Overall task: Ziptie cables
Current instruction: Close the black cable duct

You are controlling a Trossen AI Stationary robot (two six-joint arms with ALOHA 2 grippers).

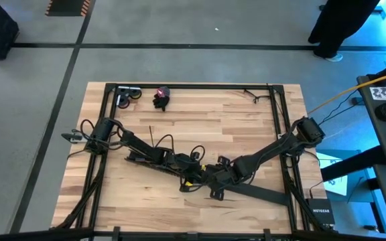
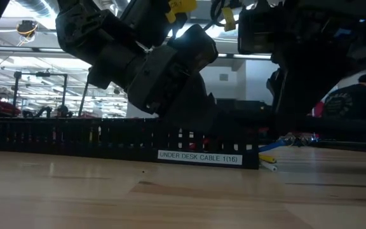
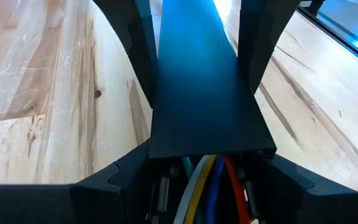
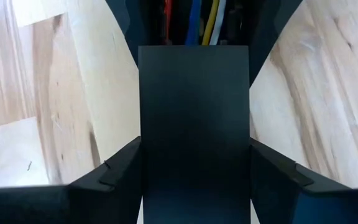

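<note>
A long black slotted channel (image 2: pixel 75 137) lies on the wooden table across its middle (image 1: pixel 146 159). A flat black cover (image 3: pixel 197 87) (image 4: pixel 194 124) reaches out past its right end. The cables, red, blue, yellow and white, run inside it (image 3: pixel 213 180) (image 4: pixel 194 18). Their ends stick out of one end of the channel (image 2: pixel 269 159). My left gripper (image 1: pixel 183 164) (image 3: pixel 197 12) and my right gripper (image 1: pixel 213 179) (image 4: pixel 194 12) both straddle the cover, close together. Thin dark strands at the back right (image 1: pixel 253 96) may be the zipties; I cannot tell. My left gripper has the cover's two long edges (image 3: pixel 157 74) between its fingers, near the end where the cables come out. The fingers slant down from the table's left and run along the strip. The channel rests on the table. My right gripper has the cover's two long edges (image 4: pixel 145 81) between its fingers, close to the end where the cables show. It comes steeply from above, from the table's right. The cover is held up off the table, mostly beyond the right end of the channel, which rests on the table.
A small wheeled object (image 1: pixel 129 94) and a black-and-pink object (image 1: pixel 161 97) lie at the back left. Black cables run along the table frame (image 1: pixel 92 194). A yellow cable (image 1: pixel 334 100) crosses at the right. A person stands beyond the far edge (image 1: pixel 340 27). Bare wood lies behind the arms.
</note>
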